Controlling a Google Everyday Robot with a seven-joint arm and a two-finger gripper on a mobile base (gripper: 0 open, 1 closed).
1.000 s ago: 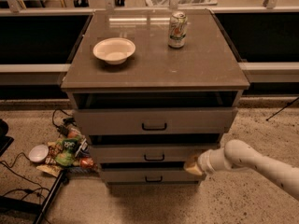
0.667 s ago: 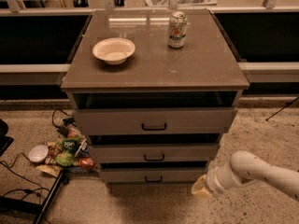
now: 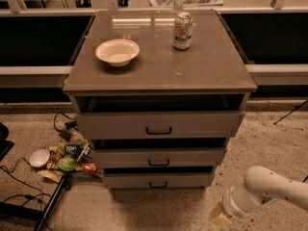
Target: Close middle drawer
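The middle drawer point(image 3: 159, 158) is a grey-beige front with a small black bar handle point(image 3: 158, 163), set between a taller top drawer point(image 3: 159, 124) and a narrower bottom drawer point(image 3: 158, 180). A dark gap shows above its front, so it stands slightly out. The top drawer stands out the most. My gripper point(image 3: 220, 215) is at the end of the white arm point(image 3: 269, 189), low at the bottom right, clear of the cabinet and below and to the right of the drawers.
On the cabinet top point(image 3: 159, 57) sit a white bowl point(image 3: 117, 51) and a drinks can point(image 3: 183, 30). Snack packets point(image 3: 70, 155), a small white bowl point(image 3: 39, 158) and cables point(image 3: 19, 182) lie on the floor at the left.
My gripper has moved away from the cabinet and to the right, from beside the right end of the middle and bottom drawers. The drawers look unchanged.
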